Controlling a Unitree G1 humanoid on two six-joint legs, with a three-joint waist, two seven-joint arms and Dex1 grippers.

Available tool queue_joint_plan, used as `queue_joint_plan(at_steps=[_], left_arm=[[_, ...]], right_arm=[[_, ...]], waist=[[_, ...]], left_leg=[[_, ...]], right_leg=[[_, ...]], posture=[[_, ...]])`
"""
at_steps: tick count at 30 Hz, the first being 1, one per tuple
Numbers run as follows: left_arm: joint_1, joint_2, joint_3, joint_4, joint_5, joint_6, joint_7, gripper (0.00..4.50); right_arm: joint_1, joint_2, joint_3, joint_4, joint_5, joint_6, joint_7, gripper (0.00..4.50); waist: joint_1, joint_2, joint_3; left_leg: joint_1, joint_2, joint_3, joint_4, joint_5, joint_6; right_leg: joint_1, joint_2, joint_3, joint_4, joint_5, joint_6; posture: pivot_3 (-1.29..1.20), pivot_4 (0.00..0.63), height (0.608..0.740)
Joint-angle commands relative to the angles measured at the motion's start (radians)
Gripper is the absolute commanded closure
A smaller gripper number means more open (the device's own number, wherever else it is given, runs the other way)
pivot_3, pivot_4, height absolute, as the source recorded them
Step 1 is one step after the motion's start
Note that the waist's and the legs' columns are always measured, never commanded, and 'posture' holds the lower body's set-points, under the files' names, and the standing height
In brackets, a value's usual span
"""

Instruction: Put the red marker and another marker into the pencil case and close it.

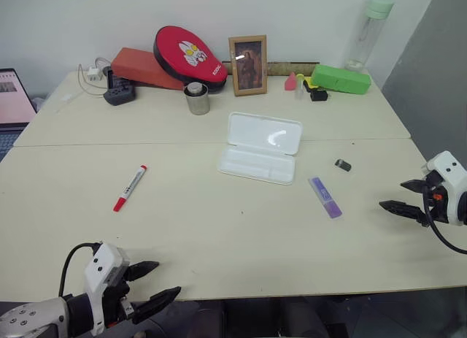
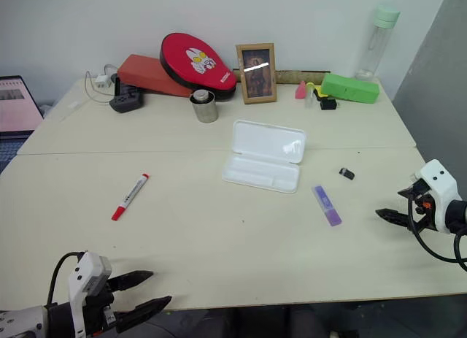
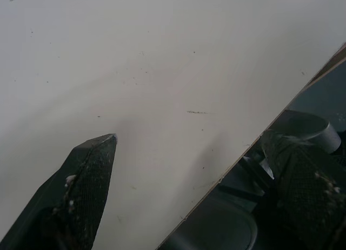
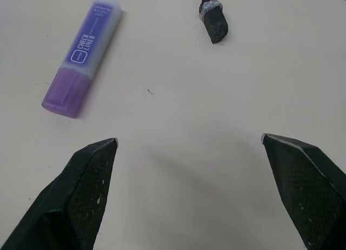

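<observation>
Both sets of jaws stand wide apart and empty: your left gripper [image 1: 149, 285] hangs at the table's [image 1: 241, 243] near edge, your right gripper [image 1: 405, 198] near the purple marker [image 1: 325, 197]. That marker lies just right of the pencil case [image 1: 260, 147], which sits open mid-table; the red marker [image 1: 130, 187] lies well to its left. Expect both to be light, stiff and smooth, likely to roll, so pinch each across mid-barrel. Treat the thin plastic lid gently.

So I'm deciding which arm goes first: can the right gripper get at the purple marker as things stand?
Probably yes. The right gripper is open and empty, the purple marker lies flat beside it, and the table between them is bare.
</observation>
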State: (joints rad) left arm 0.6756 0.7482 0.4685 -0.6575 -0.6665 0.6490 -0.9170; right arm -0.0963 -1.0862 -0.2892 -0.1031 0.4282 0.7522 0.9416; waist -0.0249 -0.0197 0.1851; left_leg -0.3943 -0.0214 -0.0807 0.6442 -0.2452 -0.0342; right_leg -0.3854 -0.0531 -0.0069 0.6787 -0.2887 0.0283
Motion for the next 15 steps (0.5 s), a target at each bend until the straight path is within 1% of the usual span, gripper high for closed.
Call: queue_joint_plan(at_steps=[1, 15], left_arm=[[0.001, 0.004, 0.015, -0.010, -0.008, -0.009, -0.007, 0.00], [-0.017, 0.012, 0.020, 0.004, 0.002, -0.008, -0.018, 0.00]], right_arm=[[-0.005, -0.020, -0.021, -0.007, -0.004, -0.004, 0.010, 0.01], [0.013, -0.022, -0.026, -0.002, -0.030, -0.008, 0.016, 0.01]], waist=[[0.000, 0.000, 0.000], [0.000, 0.000, 0.000]], left_leg=[[0.000, 0.000, 0.000, 0.000, 0.000, 0.000], [0.000, 0.000, 0.000, 0.000, 0.000, 0.000]], right_leg=[[0.000, 0.000, 0.000, 0.000, 0.000, 0.000], [0.000, 0.000, 0.000, 0.000, 0.000, 0.000]], posture=[[0.00, 0.150, 0.740], [0.00, 0.150, 0.740]])
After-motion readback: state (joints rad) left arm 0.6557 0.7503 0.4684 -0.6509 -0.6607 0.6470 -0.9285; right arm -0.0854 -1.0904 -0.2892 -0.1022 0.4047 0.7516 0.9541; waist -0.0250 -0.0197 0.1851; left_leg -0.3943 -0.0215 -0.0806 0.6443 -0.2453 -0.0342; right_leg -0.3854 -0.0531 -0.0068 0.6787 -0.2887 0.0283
